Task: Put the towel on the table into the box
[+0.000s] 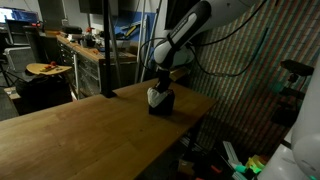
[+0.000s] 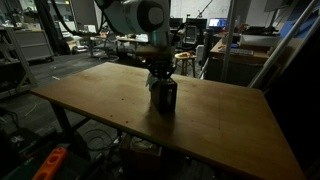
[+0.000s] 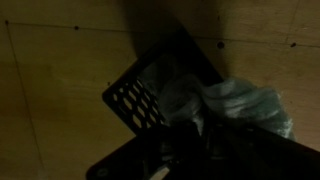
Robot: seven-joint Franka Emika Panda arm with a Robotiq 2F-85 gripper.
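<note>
A black box with perforated walls (image 1: 164, 104) stands on the wooden table (image 1: 90, 125), near its middle. It also shows in the other exterior view (image 2: 166, 96) and in the wrist view (image 3: 135, 98). My gripper (image 1: 160, 82) hangs right above the box, as the second exterior view (image 2: 160, 72) also shows. A pale grey towel (image 3: 238, 100) is bunched at my dark jaws (image 3: 190, 140) over the box opening. In an exterior view the towel (image 1: 154, 95) shows as a pale lump at the box's top edge. The jaws look shut on it.
The table's edge runs some way behind the box (image 2: 235, 85). Workbenches with clutter (image 1: 85, 45) and a stool (image 1: 45, 70) stand beyond the table. Cables and gear lie on the floor beside it (image 1: 240, 160).
</note>
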